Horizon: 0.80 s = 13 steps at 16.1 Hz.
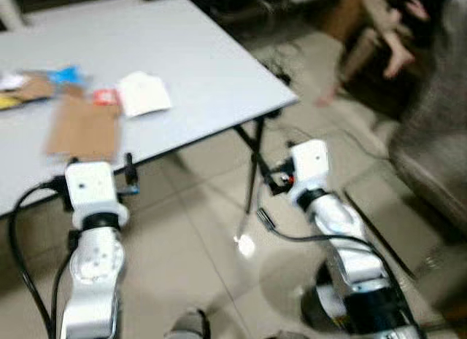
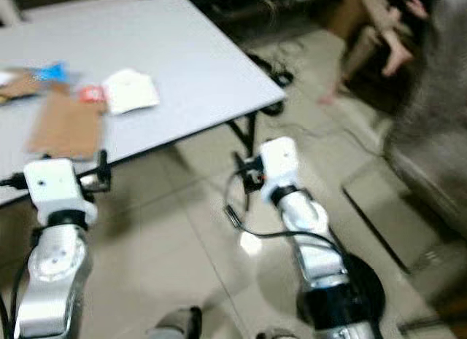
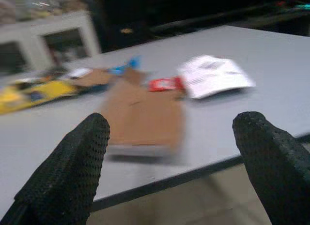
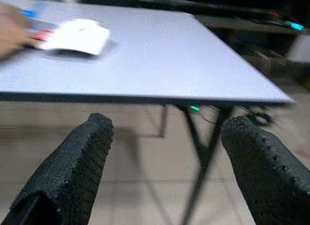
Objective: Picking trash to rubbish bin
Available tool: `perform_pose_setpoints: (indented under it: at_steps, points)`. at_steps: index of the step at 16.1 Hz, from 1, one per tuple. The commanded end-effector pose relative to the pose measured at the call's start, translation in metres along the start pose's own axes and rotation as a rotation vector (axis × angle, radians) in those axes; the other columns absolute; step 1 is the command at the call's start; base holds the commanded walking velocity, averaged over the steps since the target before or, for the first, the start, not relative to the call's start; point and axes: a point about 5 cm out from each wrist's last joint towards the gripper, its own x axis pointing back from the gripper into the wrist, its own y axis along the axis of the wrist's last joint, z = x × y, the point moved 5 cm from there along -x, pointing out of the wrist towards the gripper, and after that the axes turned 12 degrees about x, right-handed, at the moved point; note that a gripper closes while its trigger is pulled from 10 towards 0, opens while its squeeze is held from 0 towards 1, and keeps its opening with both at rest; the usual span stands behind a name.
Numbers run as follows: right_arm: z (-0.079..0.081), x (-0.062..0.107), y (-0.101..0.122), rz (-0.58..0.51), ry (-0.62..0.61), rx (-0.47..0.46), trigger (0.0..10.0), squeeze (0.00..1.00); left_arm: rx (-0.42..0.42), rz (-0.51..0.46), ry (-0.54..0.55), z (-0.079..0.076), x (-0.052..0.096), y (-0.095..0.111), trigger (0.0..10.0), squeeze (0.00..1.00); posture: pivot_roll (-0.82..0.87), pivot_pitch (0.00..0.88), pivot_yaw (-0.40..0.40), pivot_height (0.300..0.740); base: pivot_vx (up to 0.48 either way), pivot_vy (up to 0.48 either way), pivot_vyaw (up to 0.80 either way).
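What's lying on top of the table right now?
On the table: a brown cardboard piece, a white paper, a small red wrapper, plus blue and yellow scraps. Whatever lies under the cardboard is hidden.

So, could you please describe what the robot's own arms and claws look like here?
Both arms are silver and segmented, each ending in a white boxy wrist block: left arm, right arm. Black cables loop beside each arm, and the right wrist shows a small red mark. The left claw and right claw each have two long black fingers with a dimpled, textured surface.
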Motion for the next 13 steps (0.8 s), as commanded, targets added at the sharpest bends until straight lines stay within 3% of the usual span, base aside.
perform_pose_setpoints:
  at_steps: [1,5,11,13]
  points:
    - [-0.006,0.001,0.0,0.004,-0.01,0.014,10.0,0.0,-0.001,0.014,0.015,0.0,0.002,-0.004,10.0,0.0,-0.05,0.147,-0.012,0.74,0.0,0.0,0.8]
    - [-0.004,-0.001,-0.002,0.012,0.001,0.006,10.0,0.0,0.01,0.044,0.039,0.006,0.002,-0.012,10.0,0.0,-0.05,0.145,-0.012,0.74,0.0,0.0,0.71]
    - [-0.007,-0.005,0.002,-0.008,-0.002,0.006,10.0,0.0,0.035,0.045,0.063,0.012,-0.004,-0.012,10.0,0.0,-0.04,0.134,-0.009,0.74,0.0,0.0,0.0]
    - [-0.008,-0.005,0.003,-0.011,-0.005,0.016,10.0,0.0,0.055,0.055,0.063,0.011,-0.004,-0.014,10.0,0.0,-0.04,0.134,-0.009,0.74,0.0,0.0,0.8]
